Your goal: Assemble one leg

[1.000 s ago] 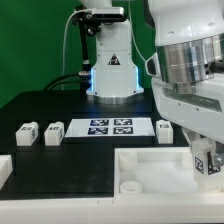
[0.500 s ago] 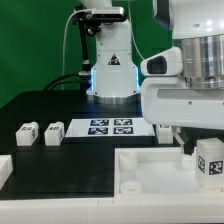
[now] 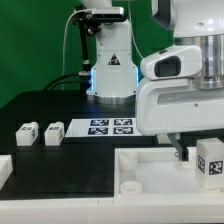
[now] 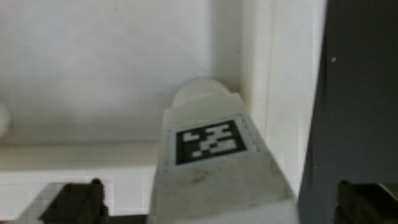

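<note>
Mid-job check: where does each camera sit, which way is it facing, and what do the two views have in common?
Exterior view: off the arm, across the table from the robot's base, facing it; shows the base and the big wrist housing above the leg and the tray part.
Wrist view: on the wrist, looking down along the gripper; its fingertips flank the leg with a gap on each side.
Shared: the leg and the white tray part.
</note>
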Action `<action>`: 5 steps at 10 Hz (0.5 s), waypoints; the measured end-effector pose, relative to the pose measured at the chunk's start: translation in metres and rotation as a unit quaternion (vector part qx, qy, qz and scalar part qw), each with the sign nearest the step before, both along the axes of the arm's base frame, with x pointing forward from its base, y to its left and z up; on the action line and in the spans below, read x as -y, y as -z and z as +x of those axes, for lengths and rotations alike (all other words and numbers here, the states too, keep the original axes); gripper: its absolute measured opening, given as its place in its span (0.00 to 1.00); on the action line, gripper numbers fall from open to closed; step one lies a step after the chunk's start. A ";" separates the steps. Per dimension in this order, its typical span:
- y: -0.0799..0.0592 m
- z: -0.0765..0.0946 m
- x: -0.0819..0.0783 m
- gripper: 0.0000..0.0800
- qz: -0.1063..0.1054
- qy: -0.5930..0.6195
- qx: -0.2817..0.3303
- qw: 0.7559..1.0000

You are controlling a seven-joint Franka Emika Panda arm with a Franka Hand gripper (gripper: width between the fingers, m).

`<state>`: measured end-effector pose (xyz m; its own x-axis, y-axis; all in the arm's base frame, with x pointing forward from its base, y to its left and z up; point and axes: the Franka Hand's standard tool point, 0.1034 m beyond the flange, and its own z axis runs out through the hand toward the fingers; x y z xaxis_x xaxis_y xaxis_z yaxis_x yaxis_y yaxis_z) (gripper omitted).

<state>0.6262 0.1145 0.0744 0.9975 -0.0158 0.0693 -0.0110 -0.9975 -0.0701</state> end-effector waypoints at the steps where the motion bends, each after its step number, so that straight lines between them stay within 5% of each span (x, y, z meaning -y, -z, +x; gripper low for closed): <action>1: 0.000 0.000 0.000 0.81 0.001 0.015 -0.001 1.000; 2: 0.000 0.000 0.000 0.67 0.001 0.017 -0.001 1.000; 3: 0.000 0.000 -0.001 0.67 0.005 0.054 -0.004 0.999; 4: 0.000 0.000 -0.002 0.45 0.013 0.120 -0.009 0.993; 5: 0.000 -0.001 -0.001 0.45 0.016 0.174 -0.013 0.985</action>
